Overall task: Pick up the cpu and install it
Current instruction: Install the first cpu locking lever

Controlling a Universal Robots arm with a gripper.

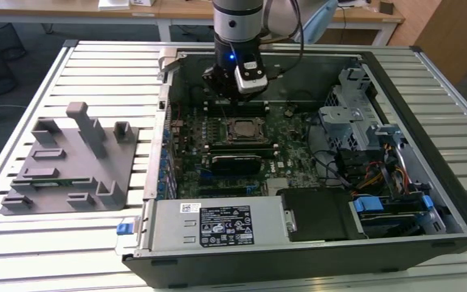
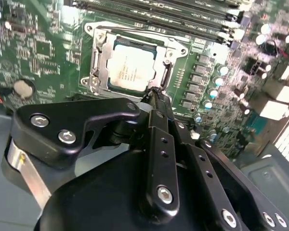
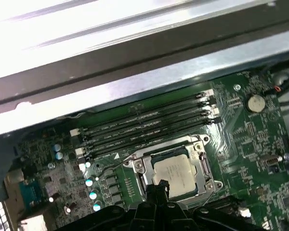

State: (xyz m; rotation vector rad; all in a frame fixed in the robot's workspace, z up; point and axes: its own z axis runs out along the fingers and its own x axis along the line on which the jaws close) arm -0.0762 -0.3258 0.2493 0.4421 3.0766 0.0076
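Observation:
The cpu [image 1: 240, 129] [image 2: 130, 70] [image 3: 176, 169], a small silver-grey square, lies flat in the silver-framed socket [image 2: 97, 62] on the green motherboard inside the open computer case. My gripper [image 1: 233, 96] [image 2: 157, 94] [image 3: 159, 186] hangs over the board just beyond the socket's edge, above the memory slots [image 3: 144, 122]. In both wrist views its black fingers meet at a point beside the chip, shut with nothing between them. They do not touch the cpu.
A grey plastic tray [image 1: 63, 164] with a green memory stick [image 1: 51, 180] lies on the slatted table at the exterior view's left. The case walls [image 1: 428, 134], a drive cage [image 1: 347, 115], cables and the power supply [image 1: 217, 222] surround the board.

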